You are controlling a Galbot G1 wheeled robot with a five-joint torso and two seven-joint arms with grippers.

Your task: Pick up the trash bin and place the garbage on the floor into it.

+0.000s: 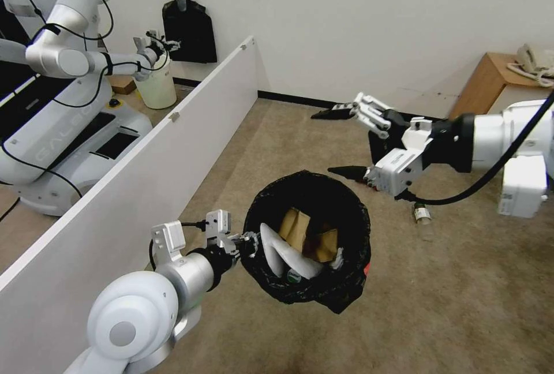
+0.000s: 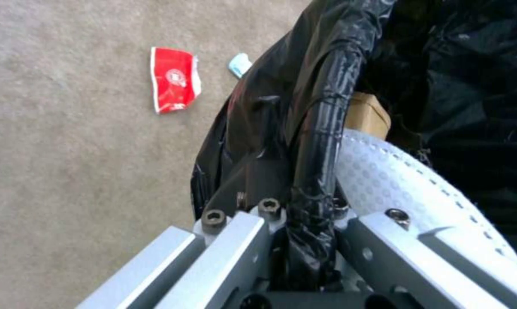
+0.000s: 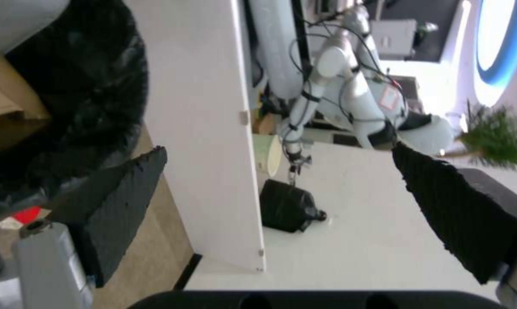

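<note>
Carpet floor point(image 1: 461, 305) w/ trash bin point(image 1: 309, 235) as landmark. Bin is hanging off the floor, L gripper point(image 1: 245, 245) clamping its near-left rim thru the black liner; slipper point(image 1: 285, 255) + cardboard point(image 1: 303, 232) sitting inside. R gripper point(image 1: 346, 140) is hovering just beyond the bin's far-right rim, fingers spread wide, gripping nothing. Bottle point(image 1: 421, 212) is lying on carpet right of bin, under R wrist, so R arm is nearer. Red carton point(image 2: 174, 79) + blue mask point(image 2: 239, 64) are lying on carpet below bin, near its L-gripper side.
</note>
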